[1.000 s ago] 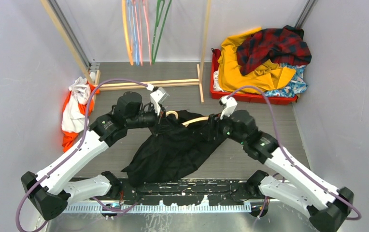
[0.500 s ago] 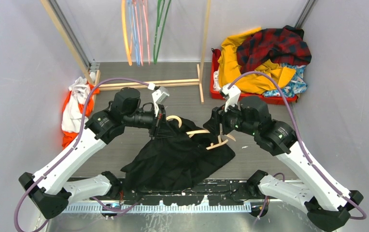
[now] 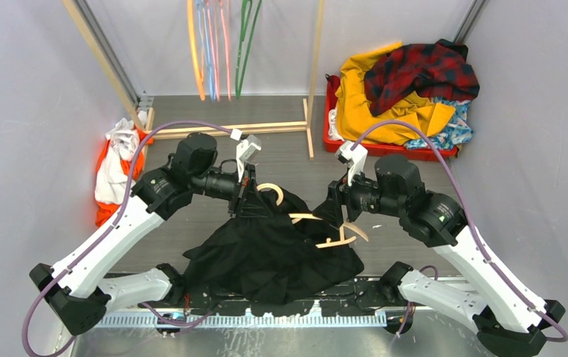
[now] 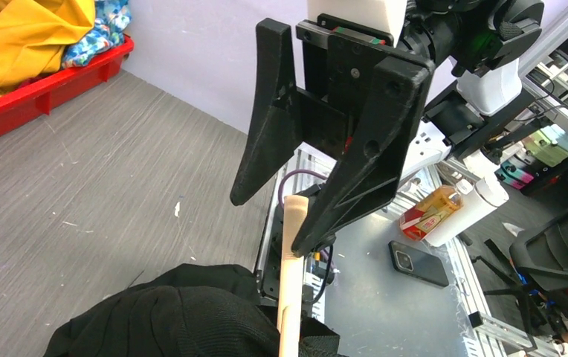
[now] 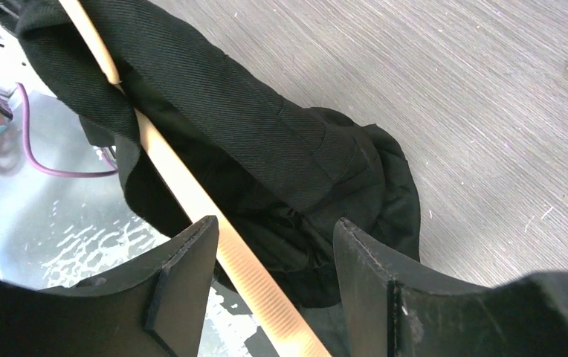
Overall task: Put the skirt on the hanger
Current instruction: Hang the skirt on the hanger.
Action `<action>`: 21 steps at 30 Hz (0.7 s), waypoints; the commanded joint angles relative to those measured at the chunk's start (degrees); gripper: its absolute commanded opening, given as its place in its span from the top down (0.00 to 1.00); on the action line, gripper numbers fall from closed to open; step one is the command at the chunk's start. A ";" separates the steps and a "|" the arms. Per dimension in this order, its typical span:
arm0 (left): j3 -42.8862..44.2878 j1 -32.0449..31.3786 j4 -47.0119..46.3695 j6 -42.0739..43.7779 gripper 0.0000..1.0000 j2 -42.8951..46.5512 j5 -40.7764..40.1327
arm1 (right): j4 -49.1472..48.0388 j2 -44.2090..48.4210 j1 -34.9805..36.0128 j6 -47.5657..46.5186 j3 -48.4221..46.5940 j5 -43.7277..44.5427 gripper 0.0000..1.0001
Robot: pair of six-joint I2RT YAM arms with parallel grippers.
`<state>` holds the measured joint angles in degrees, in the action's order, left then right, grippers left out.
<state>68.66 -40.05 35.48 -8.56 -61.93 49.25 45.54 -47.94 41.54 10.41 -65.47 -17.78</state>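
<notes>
Biggest thing first: the grey counter (image 3: pixel 415 223), with a big black skirt (image 3: pixel 273 253) heaped in the middle of it, right in front of my two arms. Off in the far right corner there's a red bin (image 3: pixel 385 151) stuffed with clothes. A yellow garment (image 3: pixel 363 104) and a red plaid shirt (image 3: pixel 422 74) sit on top. A blue flowery piece is in that bin too, poking out at the right end from under the yellow stuff. The skirt is right at both my pincers and my left one is gripping it.

The wooden hanger (image 5: pixel 190 190) is tangled up with the black skirt, with its hook sticking out near the skirt's top edge.

My left pincer (image 3: pixel 247 199) is clamped tight on the top of the black skirt, just beside the hook, and it pulls the cloth up into a peak. Can't tell if the wood is in the grip as well.

My right pincer (image 5: pixel 273 230) has its fingers spread apart over the skirt's right side. The hanger's bar runs through the gap, right next to one finger, not squeezed.
</notes>
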 commanded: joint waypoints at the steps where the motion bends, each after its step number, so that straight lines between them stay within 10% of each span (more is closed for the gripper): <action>1: 3.23 0.16 -2.63 0.17 1.00 0.42 2.96 | -1.32 2.13 0.30 -0.38 -0.97 -2.08 0.37; 17: 3.07 0.18 -4.07 -0.56 1.00 0.84 6.13 | -4.38 -2.23 4.25 0.00 1.35 -6.00 0.41; 21: 2.71 0.15 -4.72 -1.05 1.00 0.47 6.38 | -6.32 -3.39 5.55 0.53 1.67 -5.25 0.71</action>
<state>68.69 -39.99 35.42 -8.56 -62.02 51.46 44.29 -50.89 46.00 10.37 -63.86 -23.62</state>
